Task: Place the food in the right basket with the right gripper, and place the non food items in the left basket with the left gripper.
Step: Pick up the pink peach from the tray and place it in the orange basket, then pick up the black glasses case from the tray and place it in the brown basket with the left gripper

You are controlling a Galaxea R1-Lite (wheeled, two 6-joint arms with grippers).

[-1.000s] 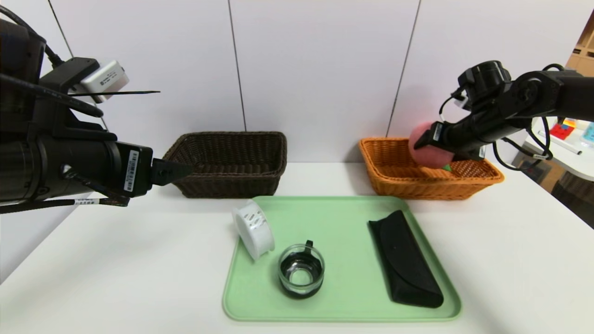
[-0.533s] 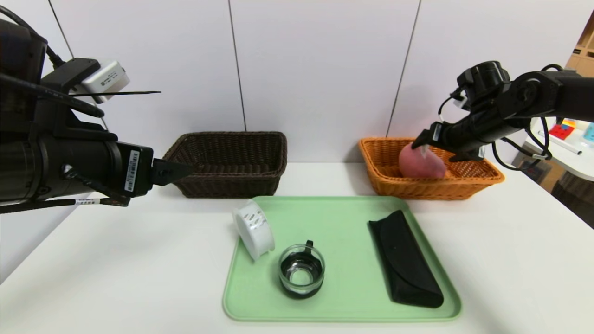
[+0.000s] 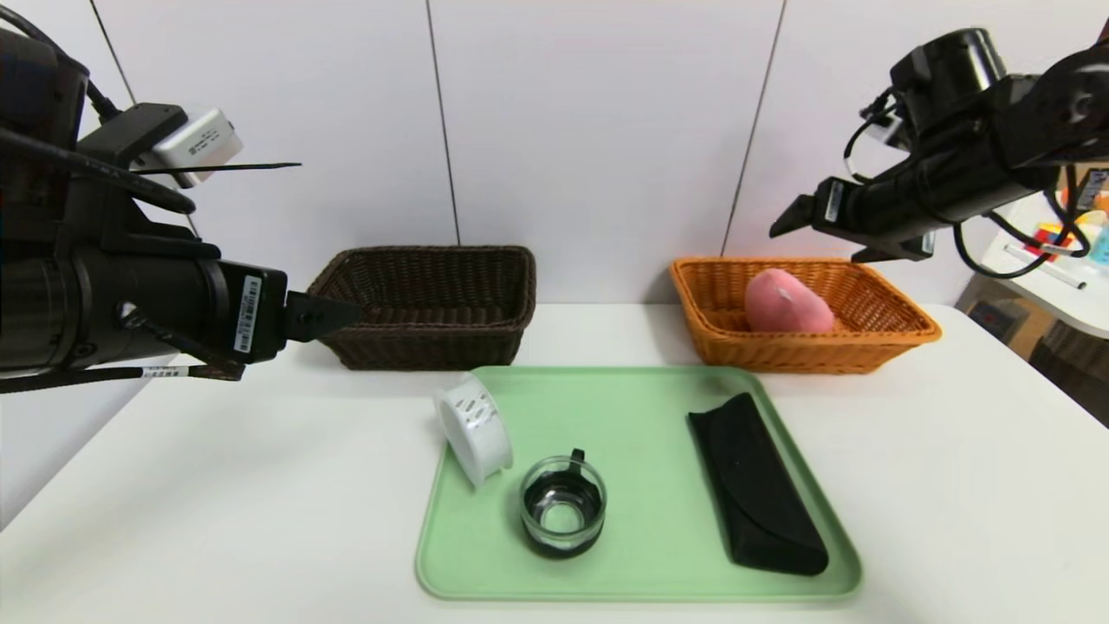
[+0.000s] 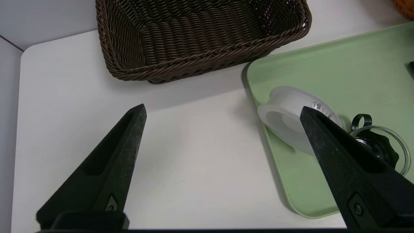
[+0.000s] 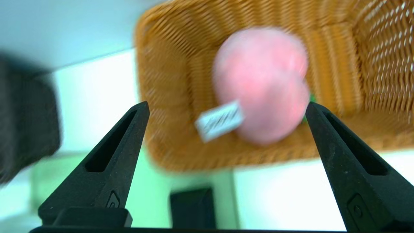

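Note:
The pink plush peach lies inside the orange-tan right basket, white tag showing. My right gripper hangs open above the basket, well clear of the peach and holding nothing. The dark brown left basket holds nothing that I can see. A white spool, a glass cup and a black soft case rest on the green tray. My left gripper is open over the table, left of the tray.
The green tray sits in front of both baskets, with the spool leaning on its left rim. White wall panels rise right behind the baskets. Another table with small items stands at the far right.
The right gripper opened and let go of the peach, which dropped into the orange-tan basket. That gripper then rose upward and toward the front. The left arm barely shifted.

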